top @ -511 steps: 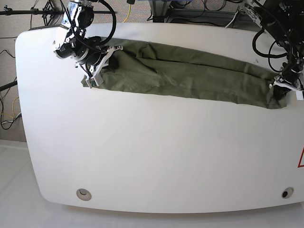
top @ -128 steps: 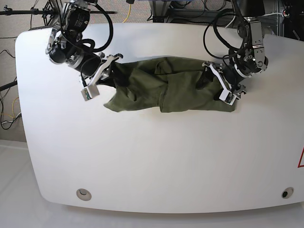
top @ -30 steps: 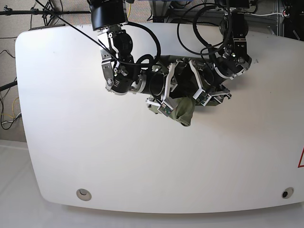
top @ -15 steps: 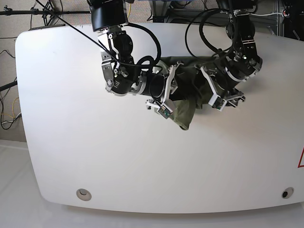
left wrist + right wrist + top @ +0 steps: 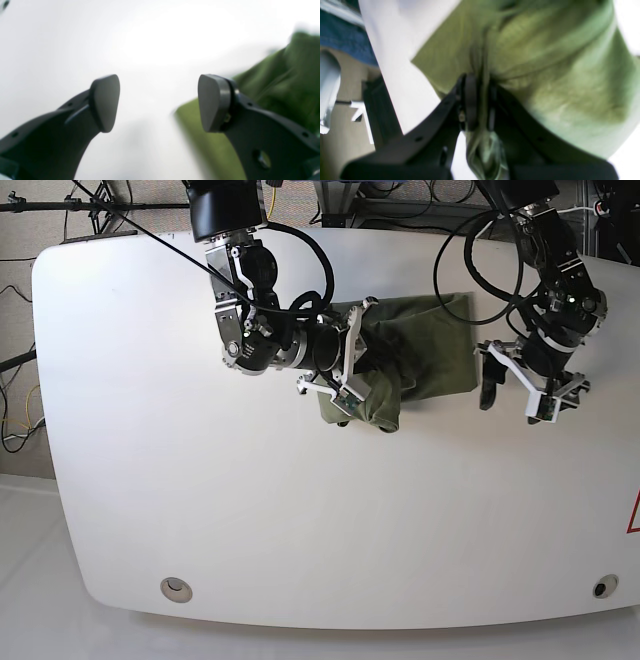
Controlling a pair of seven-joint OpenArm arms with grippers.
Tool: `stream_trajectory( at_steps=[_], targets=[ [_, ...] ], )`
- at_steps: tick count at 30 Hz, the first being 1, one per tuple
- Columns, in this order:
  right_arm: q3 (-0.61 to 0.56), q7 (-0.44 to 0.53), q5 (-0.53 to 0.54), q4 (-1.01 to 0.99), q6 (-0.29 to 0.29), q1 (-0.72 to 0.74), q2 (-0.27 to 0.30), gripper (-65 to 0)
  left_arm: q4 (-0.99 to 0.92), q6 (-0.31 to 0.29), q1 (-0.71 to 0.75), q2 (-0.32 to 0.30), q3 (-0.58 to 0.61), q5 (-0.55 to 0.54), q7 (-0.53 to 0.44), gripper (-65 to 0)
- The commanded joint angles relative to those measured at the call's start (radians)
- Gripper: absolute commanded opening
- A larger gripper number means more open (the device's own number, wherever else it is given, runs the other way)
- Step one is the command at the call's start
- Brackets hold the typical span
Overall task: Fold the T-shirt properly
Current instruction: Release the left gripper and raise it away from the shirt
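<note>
T-shirt [image 5: 420, 355] lies bunched on the table [image 5: 300, 520], toward its far edge; no label or writing legible; right gripper [image 5: 478, 110] pinches a fold of it; left gripper [image 5: 515, 393] hangs just beside, jaws spread, empty.

T-shirt [image 5: 425, 355] lay bunched on the white table [image 5: 300, 510], folded over itself. Right gripper [image 5: 352, 370] sat clamped on its left edge (cloth draped under the jaws). Left gripper [image 5: 512, 392] was spread, just beside the shirt's right edge, holding nothing.
</note>
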Motion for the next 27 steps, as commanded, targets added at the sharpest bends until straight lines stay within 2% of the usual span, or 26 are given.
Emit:
stream_trajectory(
  at_steps=[1, 9, 22, 27],
  targets=[
    [-0.002, 0.014, 0.027, 0.019, 0.009, 0.01, -0.005, -65.0, 0.016, -0.002, -0.018, -0.034, -0.015, -0.02, -0.03, -18.4],
    [-0.012, 0.014, 0.028, 0.059, 0.009, 0.007, -0.006, -65.0, 0.011, -0.002, -0.008, -0.041, -0.08, -0.017, -0.03, -18.4],
    [-0.21, 0.014, 0.028, 0.157, 0.007, 0.011, -0.012, -65.0, 0.011, -0.002, 0.003, -0.052, -0.11, -0.017, -0.03, -18.4],
    [-0.248, 0.014, 0.008, 0.147, 0.007, 0.021, -0.04, -65.0, 0.011, -0.002, 0.003, -0.052, -0.112, -0.016, -0.03, -18.4]
  ],
)
